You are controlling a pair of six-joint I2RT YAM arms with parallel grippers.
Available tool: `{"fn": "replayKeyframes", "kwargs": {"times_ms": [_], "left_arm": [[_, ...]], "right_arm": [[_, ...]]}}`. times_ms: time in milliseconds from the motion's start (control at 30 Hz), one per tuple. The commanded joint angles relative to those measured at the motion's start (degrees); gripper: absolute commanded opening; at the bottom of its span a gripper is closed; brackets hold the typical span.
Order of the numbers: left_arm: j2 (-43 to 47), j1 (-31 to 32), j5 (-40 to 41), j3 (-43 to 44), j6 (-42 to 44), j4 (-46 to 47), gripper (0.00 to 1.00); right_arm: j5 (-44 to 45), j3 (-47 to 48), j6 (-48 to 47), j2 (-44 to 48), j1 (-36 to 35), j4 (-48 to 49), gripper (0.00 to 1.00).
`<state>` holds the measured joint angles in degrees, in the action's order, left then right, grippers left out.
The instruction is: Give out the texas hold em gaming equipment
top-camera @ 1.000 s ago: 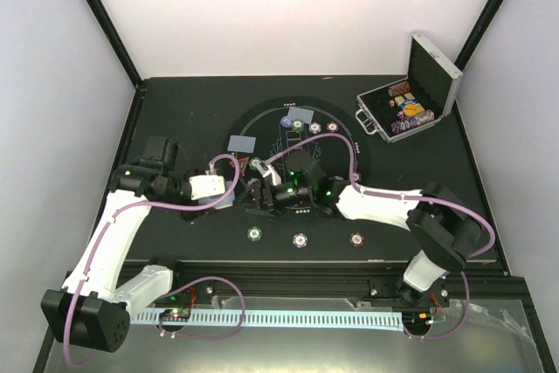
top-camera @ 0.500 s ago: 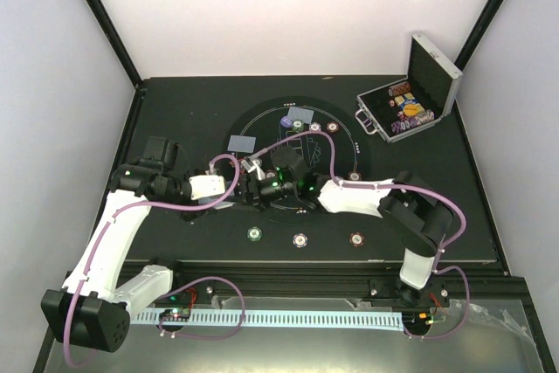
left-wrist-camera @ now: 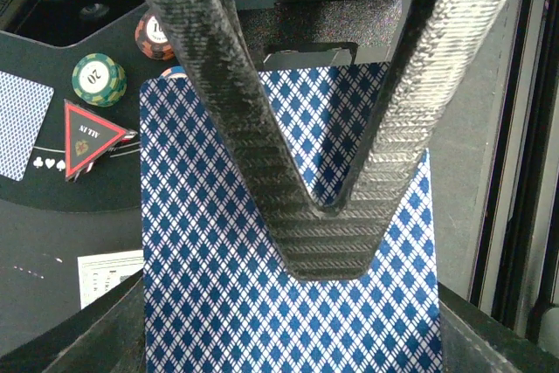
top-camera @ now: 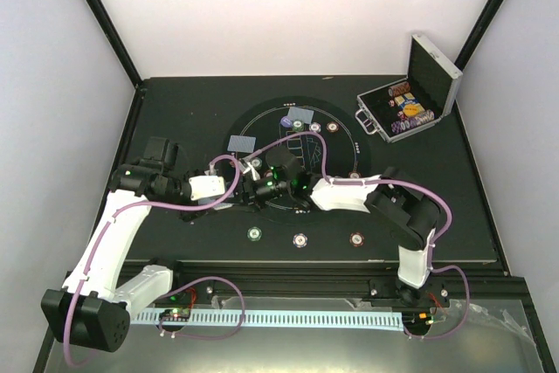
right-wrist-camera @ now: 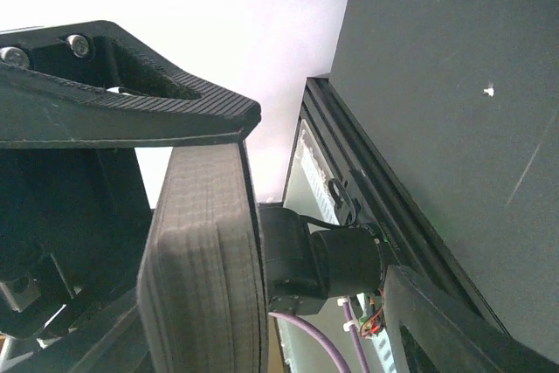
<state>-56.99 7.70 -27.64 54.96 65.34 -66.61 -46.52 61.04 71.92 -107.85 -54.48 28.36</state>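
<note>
My left gripper [top-camera: 234, 196] is shut on a stack of blue-diamond-backed playing cards [left-wrist-camera: 210, 268], whose top card fills the left wrist view under a finger of my right gripper. My right gripper [top-camera: 251, 185] is open right beside it. In the right wrist view the stack [right-wrist-camera: 205, 259] shows edge-on beside one finger [right-wrist-camera: 131, 102]. Single cards [top-camera: 240, 142] [top-camera: 303, 116], a purple button [top-camera: 286, 120] and three chips [top-camera: 315, 127] lie on the far part of the mat. Three chips [top-camera: 254, 234] [top-camera: 300, 239] [top-camera: 356, 238] lie near the front edge. The left wrist view shows a red triangle marker [left-wrist-camera: 87, 137] and a green chip [left-wrist-camera: 98, 78].
The round black mat [top-camera: 349, 159] covers the table's middle. An open silver case [top-camera: 406, 107] with rows of chips stands at the back right. A black rail [top-camera: 332, 272] runs along the near edge.
My right arm has shifted slightly left, its gripper still close to the left gripper's card stack. The left arm has stayed still.
</note>
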Motion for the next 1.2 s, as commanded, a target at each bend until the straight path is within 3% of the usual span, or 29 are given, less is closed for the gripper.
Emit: {"fn": "replayKeyframes", "kwargs": {"times_ms": [0, 300, 533, 800, 1167], "left_arm": [[0.63, 0.19, -0.7, 1.82, 0.99, -1.2, 0.02], [0.72, 0.17, -0.72, 1.82, 1.02, -1.15, 0.02], [0.74, 0.15, -0.61, 1.73, 0.93, -1.11, 0.02], [0.64, 0.17, -0.57, 1.73, 1.02, -1.03, 0.02], [0.31, 0.17, -0.4, 1.38, 1.1, -0.69, 0.02]], "right_arm": [[-0.69, -1.02, -1.17, -0.75, 1.19, 0.17, 0.64], [-0.31, -2.65, -3.22, 1.77, 2.46, -2.36, 0.53], [0.53, -2.84, -5.17, 4.37, 2.78, -6.01, 0.37], [1.0, -3.8, -6.53, 6.45, 3.16, -8.53, 0.34], [1.74, -4.05, -7.08, 9.7, 3.18, -10.96, 0.22]]}}
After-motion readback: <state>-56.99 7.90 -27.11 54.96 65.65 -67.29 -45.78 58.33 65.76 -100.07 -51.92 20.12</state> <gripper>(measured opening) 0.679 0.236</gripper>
